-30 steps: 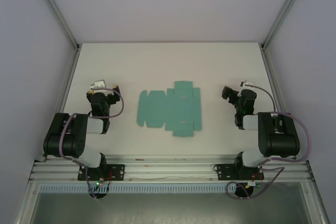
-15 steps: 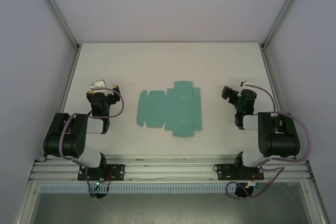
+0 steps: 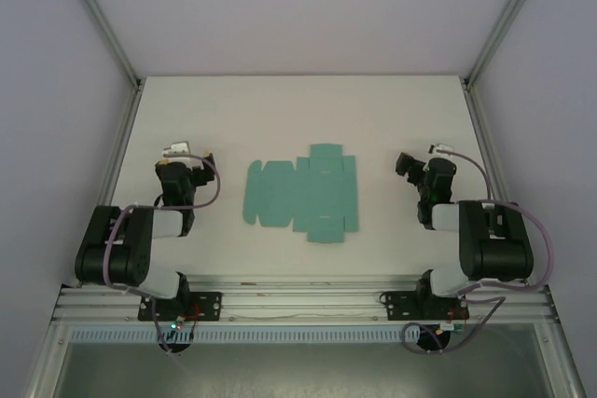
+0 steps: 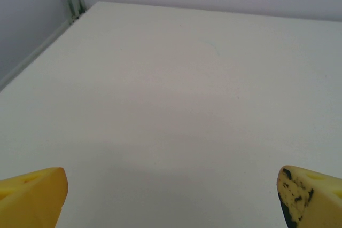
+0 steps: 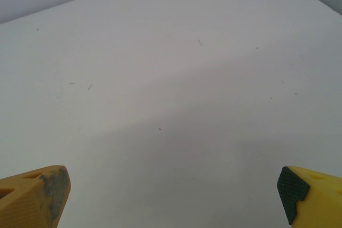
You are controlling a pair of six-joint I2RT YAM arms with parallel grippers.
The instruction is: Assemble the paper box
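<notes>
The paper box (image 3: 303,195) is a flat teal-green die-cut sheet with flaps and creases, lying unfolded on the white table midway between the two arms. To the left of the sheet my left gripper (image 3: 185,161) stands apart from it. In the left wrist view its yellow fingertips (image 4: 33,196) are spread wide over bare table, so the left gripper (image 4: 171,201) is open and empty. My right gripper (image 3: 409,166) stands off to the right of the sheet. It too is open and empty (image 5: 171,198), with its yellow fingertips (image 5: 37,193) far apart.
The white table (image 3: 298,114) is boxed in by pale walls with aluminium posts (image 3: 103,20) at the back corners. A metal rail (image 3: 298,300) carrying the arm bases runs along the near edge. Bare tabletop lies behind the sheet.
The left arm has shifted slightly, its elbow settling a little to the left. The sheet and the right arm have not moved.
</notes>
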